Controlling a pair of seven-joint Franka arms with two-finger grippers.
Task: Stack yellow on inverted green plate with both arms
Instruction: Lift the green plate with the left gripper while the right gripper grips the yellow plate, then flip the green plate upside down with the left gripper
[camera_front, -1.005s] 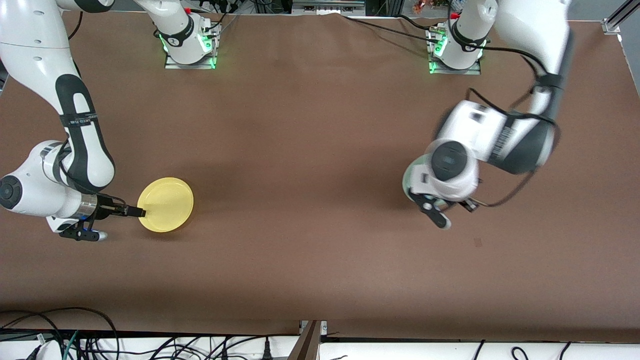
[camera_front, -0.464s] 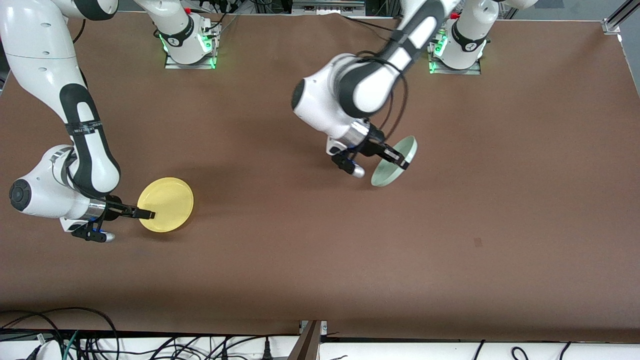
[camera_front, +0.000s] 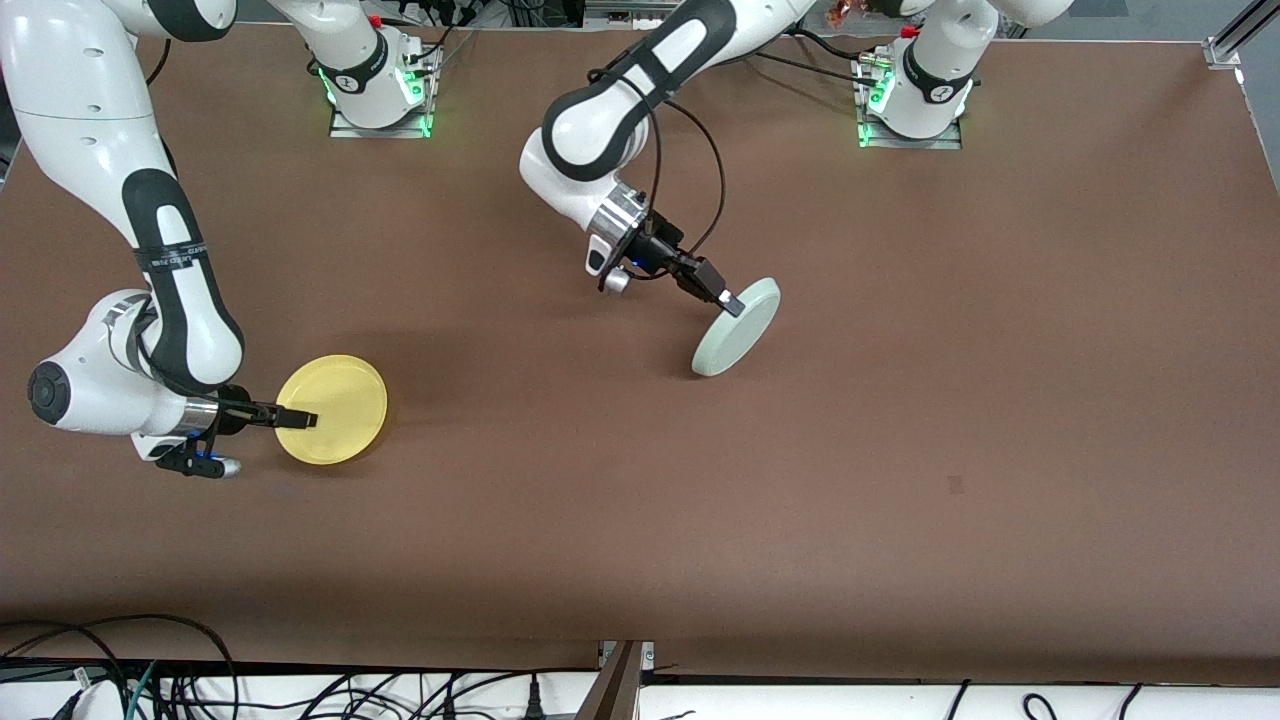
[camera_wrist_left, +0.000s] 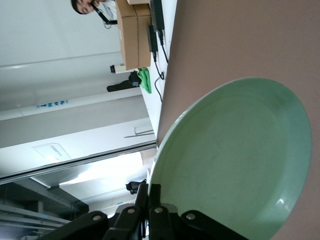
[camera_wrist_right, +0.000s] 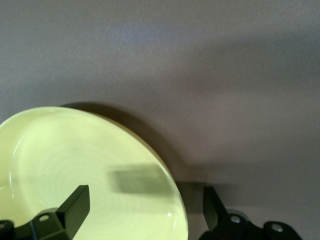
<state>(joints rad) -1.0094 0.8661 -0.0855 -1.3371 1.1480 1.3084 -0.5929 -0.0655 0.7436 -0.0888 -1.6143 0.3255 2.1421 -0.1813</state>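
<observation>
The yellow plate (camera_front: 332, 408) lies flat on the brown table toward the right arm's end. My right gripper (camera_front: 303, 420) is open at its rim, one finger over the yellow plate (camera_wrist_right: 75, 170) and the other outside the edge; the right gripper (camera_wrist_right: 145, 204) holds nothing. The green plate (camera_front: 738, 327) hangs tilted over the table's middle, its hollow face turned up toward the front camera. My left gripper (camera_front: 728, 300) is shut on its rim. In the left wrist view the green plate's (camera_wrist_left: 235, 160) hollow face fills the lower right of the picture, with the left gripper (camera_wrist_left: 150, 192) pinching its edge.
Both arm bases (camera_front: 378, 95) (camera_front: 912, 105) stand with green lights along the table's edge farthest from the front camera. Cables (camera_front: 150, 680) run below the table's nearest edge. A small dark mark (camera_front: 956, 485) sits on the table toward the left arm's end.
The left arm has swung from its own end to the table's middle with the green plate. The right gripper has slid a little farther over the yellow plate's rim.
</observation>
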